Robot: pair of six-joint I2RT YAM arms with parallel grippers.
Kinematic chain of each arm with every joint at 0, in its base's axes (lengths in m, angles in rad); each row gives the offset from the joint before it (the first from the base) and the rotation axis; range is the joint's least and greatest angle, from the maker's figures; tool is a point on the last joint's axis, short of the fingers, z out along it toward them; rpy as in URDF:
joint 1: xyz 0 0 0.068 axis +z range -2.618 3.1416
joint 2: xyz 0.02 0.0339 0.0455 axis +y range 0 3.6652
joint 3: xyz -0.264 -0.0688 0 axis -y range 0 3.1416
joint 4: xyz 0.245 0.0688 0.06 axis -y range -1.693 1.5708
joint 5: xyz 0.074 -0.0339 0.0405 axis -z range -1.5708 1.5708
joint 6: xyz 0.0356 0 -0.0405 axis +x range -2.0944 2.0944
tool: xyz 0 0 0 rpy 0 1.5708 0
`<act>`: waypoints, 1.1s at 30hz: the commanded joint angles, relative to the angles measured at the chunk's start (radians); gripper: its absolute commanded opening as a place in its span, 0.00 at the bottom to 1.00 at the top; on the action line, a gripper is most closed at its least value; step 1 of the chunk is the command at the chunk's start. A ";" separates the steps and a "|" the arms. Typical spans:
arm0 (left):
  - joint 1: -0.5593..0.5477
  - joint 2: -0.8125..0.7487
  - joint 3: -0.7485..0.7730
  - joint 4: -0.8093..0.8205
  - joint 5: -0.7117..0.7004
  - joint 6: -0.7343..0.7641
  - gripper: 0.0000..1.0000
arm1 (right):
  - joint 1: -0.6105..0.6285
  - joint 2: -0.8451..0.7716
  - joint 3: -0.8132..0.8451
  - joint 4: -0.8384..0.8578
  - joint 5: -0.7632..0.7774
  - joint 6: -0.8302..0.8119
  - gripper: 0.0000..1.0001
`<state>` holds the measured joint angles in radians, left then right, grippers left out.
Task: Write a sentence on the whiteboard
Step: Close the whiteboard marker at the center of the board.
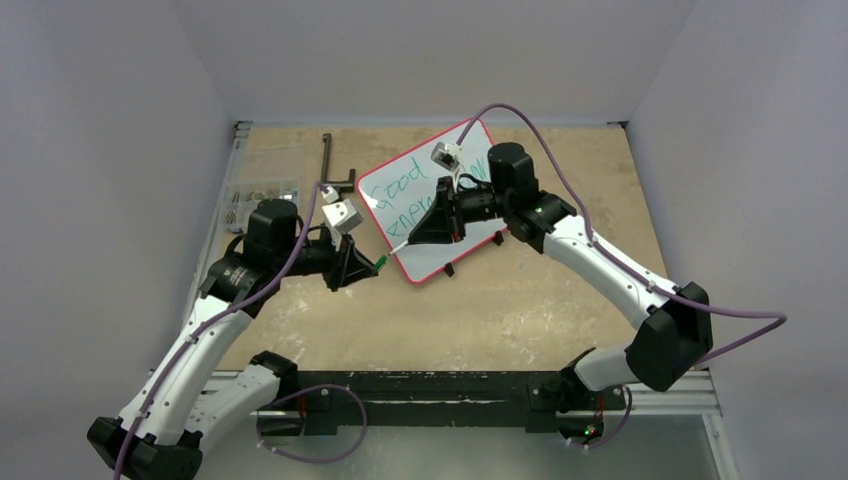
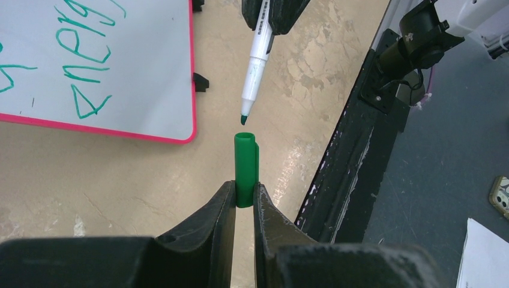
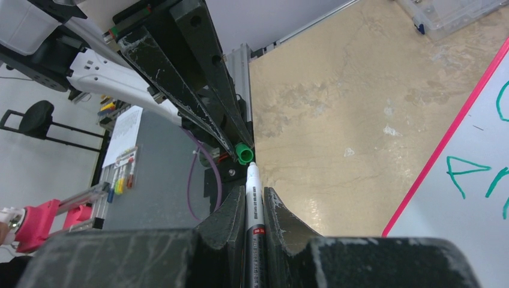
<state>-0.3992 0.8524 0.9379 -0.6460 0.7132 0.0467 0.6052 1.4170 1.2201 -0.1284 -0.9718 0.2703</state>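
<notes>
the whiteboard (image 1: 425,262) sits on the table (image 1: 520,310) with the green sentence (image 2: 84,60) across it, so the writing looks finished and this reads as recapping. just off the whiteboard's near corner, the left gripper (image 2: 244,193) is clamped on the green cap (image 2: 246,165), mouth turned outward. the right gripper (image 3: 255,201) is clamped on the marker (image 2: 258,54), its tip aimed at that mouth, just apart, lined up for pressing in.

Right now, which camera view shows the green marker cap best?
Left wrist: the green cap sits mid-frame, pinched in the left claw, open end facing the marker tip. Right wrist shows only its open end, small and end-on. Top external shows just a green speck at the left claw.
</notes>
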 commanded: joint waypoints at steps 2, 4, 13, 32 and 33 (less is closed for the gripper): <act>-0.010 -0.010 -0.004 0.010 -0.003 0.024 0.00 | 0.005 -0.048 0.050 0.003 0.006 -0.017 0.00; -0.012 -0.010 -0.003 0.010 -0.003 0.024 0.00 | 0.005 -0.047 0.049 0.003 0.005 -0.017 0.00; -0.013 0.007 0.006 0.021 0.016 0.019 0.00 | 0.007 -0.036 0.042 0.002 -0.012 -0.019 0.00; -0.016 0.013 0.010 0.029 0.040 0.019 0.00 | 0.038 -0.008 0.050 -0.030 -0.003 -0.039 0.00; -0.016 0.009 0.010 0.030 0.044 0.018 0.00 | 0.040 -0.006 0.051 -0.032 -0.003 -0.042 0.00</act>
<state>-0.4084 0.8692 0.9360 -0.6518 0.7219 0.0467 0.6334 1.4059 1.2251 -0.1570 -0.9611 0.2527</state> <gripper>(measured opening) 0.128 0.100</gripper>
